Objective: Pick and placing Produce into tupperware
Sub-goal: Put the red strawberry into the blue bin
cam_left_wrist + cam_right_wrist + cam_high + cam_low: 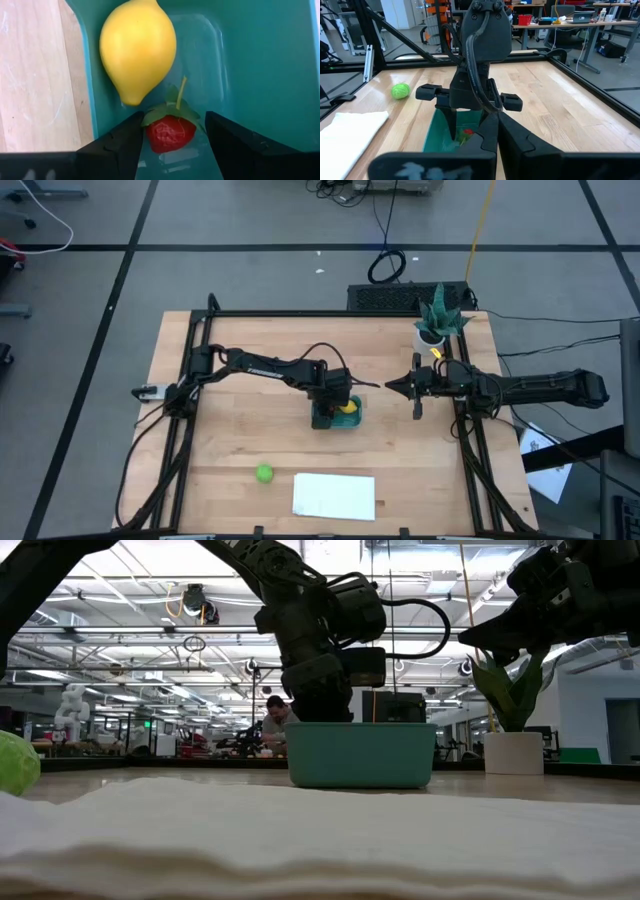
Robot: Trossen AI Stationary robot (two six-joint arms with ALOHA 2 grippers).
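Left claw, spread inside the tupperware, straddles your strawberry beside the lemon; right claw, pressed together, waits at three o'clock.

The wooden table carries the teal tub, green ball, white sheet and potted plant.

No readable text, labels or signs except "TROSSEN" on the left arm.
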